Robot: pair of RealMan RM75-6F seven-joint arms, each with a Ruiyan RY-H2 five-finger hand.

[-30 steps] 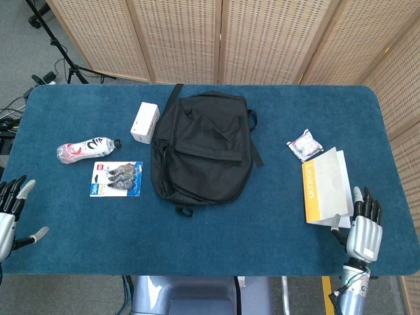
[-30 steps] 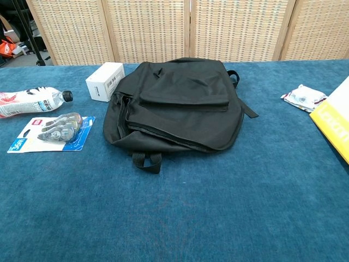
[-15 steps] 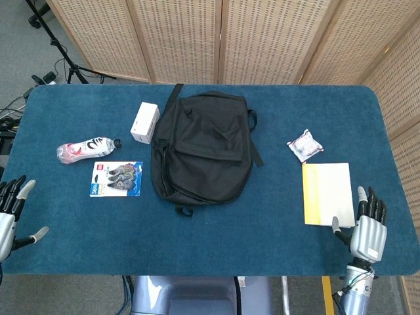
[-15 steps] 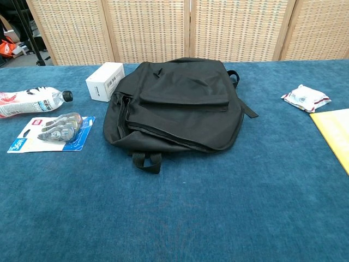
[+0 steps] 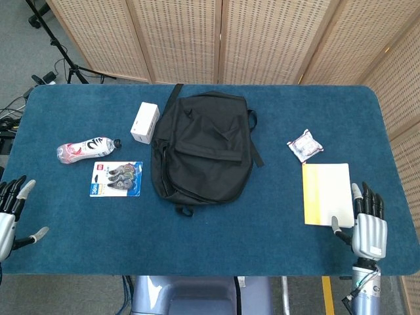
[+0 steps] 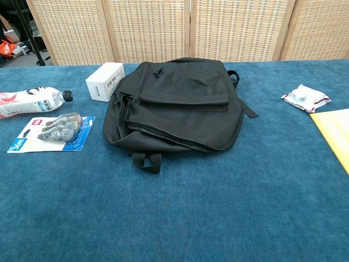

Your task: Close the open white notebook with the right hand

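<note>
Notebook: the notebook (image 5: pixel 327 194) lies closed and flat near the right end of the bench, pale yellow cover up with a deeper yellow strip along its left edge; the chest view catches only its corner (image 6: pixel 334 132) at the right border.
Right hand: the right hand (image 5: pixel 368 228) sits at the near right edge of the bench, just beside the notebook's near right corner, back of the hand up; its fingers (image 5: pixel 366 203) are straight and spread, holding nothing, and the thumb tip lies at the notebook's near edge, though contact cannot be judged.
Left hand: the left hand (image 5: pixel 11 214) shows at the far left border of the head view, off the near left corner of the bench, fingers apart and empty; well apart from every object.
Bench: the bench (image 5: pixel 262 216) is covered in blue carpet-like cloth.
Backpack: a black backpack (image 5: pixel 203 147) lies flat in the middle, straps toward the far side.
Box: a small white box (image 5: pixel 145 122) lies just beside the backpack's left side.
Bottle: a plastic bottle (image 5: pixel 87 149) lies on its side toward the left end, cap pointing to the backpack.
Blister pack: a blue card pack (image 5: pixel 116 178) lies near the bottle, on its near side.
Packet: a small wrapped packet (image 5: pixel 304 145) lies beyond the notebook, touching its far left corner.
Background: woven folding screens (image 5: pixel 223 39) stand behind the bench.
</note>
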